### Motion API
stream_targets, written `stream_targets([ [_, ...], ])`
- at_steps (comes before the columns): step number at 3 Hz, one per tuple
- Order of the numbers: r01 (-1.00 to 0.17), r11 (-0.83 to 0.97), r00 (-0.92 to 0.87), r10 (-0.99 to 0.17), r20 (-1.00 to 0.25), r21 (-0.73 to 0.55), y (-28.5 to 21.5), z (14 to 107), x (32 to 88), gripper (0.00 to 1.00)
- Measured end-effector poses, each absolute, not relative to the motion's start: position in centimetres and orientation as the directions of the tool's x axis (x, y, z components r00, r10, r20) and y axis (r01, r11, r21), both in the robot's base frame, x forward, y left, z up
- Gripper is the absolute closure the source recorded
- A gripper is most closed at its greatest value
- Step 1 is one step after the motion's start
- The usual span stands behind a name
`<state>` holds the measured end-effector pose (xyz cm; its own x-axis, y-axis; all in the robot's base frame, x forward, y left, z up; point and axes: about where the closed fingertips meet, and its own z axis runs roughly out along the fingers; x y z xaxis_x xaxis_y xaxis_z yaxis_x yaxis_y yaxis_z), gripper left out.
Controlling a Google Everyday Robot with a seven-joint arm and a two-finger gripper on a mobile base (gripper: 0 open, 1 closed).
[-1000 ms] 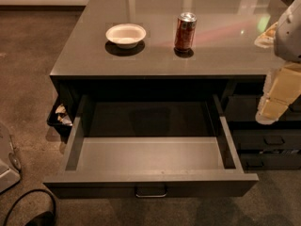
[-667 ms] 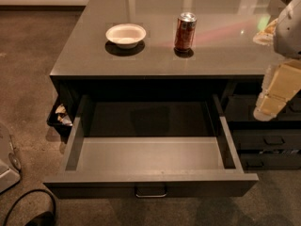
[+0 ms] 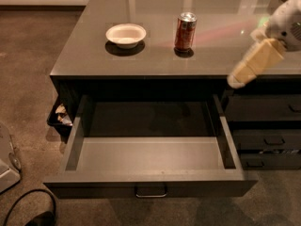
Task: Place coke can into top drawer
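The coke can (image 3: 185,31), red with a silver top, stands upright on the dark counter (image 3: 84,60), right of centre. The top drawer (image 3: 148,153) is pulled wide open below the counter's front edge. It has a grey floor with nothing on it and a small metal handle (image 3: 151,192) at front centre. My gripper (image 3: 245,71) hangs at the right, over the counter's front edge. It is to the right of the can and nearer the front, apart from it, and holds nothing that I can see.
A white bowl (image 3: 125,34) sits on the counter left of the can. Narrower stacked dark drawers (image 3: 263,126) stand closed to the right of the open drawer. A small bin with scraps (image 3: 60,116) sits at the left. A black cable (image 3: 28,206) and a white object (image 3: 7,164) lie on the carpet.
My gripper has moved to the left, closer to the can. The can, bowl and drawer have not moved.
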<state>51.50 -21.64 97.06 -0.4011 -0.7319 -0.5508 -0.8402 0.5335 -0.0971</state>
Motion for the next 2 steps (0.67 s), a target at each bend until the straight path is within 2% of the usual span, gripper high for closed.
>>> stream_targets([
  [1,-0.765,0.644,-0.483,-0.554,-0.678,0.019,-20.6,97.6,55.9,0.00],
  [2,-0.674,0.730,-0.554,-0.400,-0.730,0.112,-20.0,97.7,60.3,0.00],
])
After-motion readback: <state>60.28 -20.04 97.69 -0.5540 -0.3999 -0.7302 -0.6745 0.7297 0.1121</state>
